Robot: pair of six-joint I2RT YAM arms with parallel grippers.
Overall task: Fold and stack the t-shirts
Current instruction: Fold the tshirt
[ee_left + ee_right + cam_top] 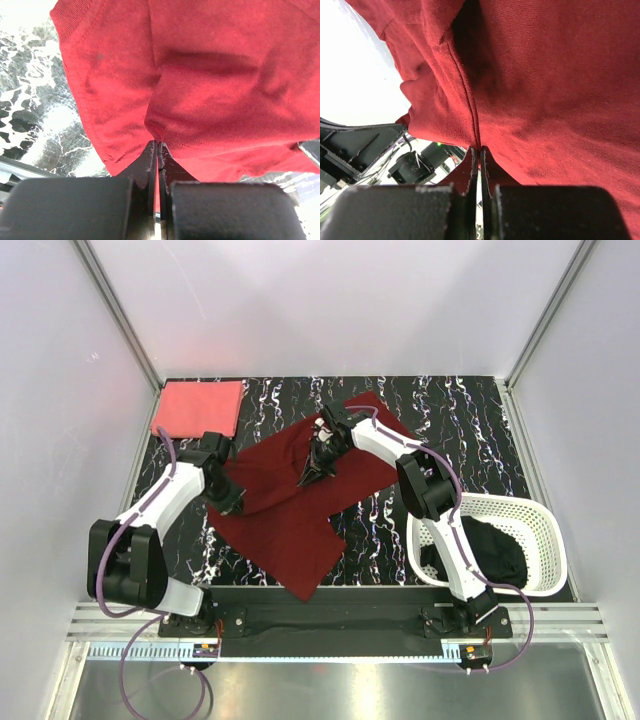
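The dark maroon t-shirt [290, 515] lies spread over the middle of the table, partly folded over itself. My left gripper [232, 502] is shut on its left edge; in the left wrist view the jaws [158, 143] pinch a hemmed fold of the red cloth [210, 75]. My right gripper [312, 472] is shut on the cloth near the shirt's middle, and the right wrist view shows the tips [480, 148] clamping a seam of the maroon cloth [550, 90], which hangs lifted. A coral pink t-shirt [198, 408] lies folded at the back left. A black t-shirt [495, 550] sits in the basket.
A white lattice basket [545, 525] stands at the front right beside the right arm. The table top [460, 430] is black marble pattern. White walls close in the left, back and right sides.
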